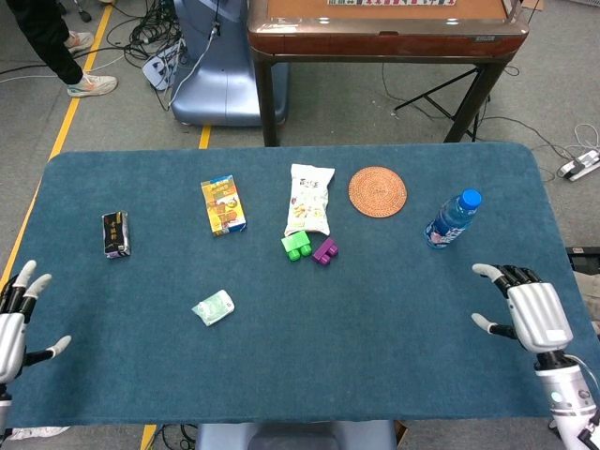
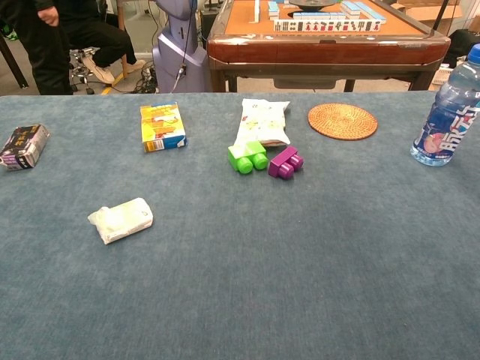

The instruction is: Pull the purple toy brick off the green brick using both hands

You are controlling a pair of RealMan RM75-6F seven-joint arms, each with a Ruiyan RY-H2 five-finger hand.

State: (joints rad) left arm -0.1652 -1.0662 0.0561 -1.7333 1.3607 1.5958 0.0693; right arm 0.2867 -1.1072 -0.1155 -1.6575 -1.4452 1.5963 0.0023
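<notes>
Hands: right hand [image 1: 530, 314] at the table's right edge, fingers spread, holding nothing; left hand [image 1: 13, 330] at the left edge, likewise spread and empty; neither shows in the chest view. Task items: purple brick [image 2: 285, 162] and green brick [image 2: 247, 157] lie side by side mid-table, studs toward the robot, just in front of a white snack bag [image 2: 262, 121]; whether they touch cannot be told, but they look already parted. Risks: both hands are well apart from the bricks; small, light pieces would likely skid on the cloth under a clumsy reach, and the bag close behind could be nudged. Surface: blue cloth-covered table [image 1: 309, 361], also bearing a yellow box [image 1: 222, 203], woven coaster [image 1: 378, 190], water bottle [image 1: 452, 217], dark packet [image 1: 114, 233], and crumpled wrapper [image 1: 214, 307]. Room: mahjong table [image 1: 384, 28] beyond, cables on grey floor.
</notes>
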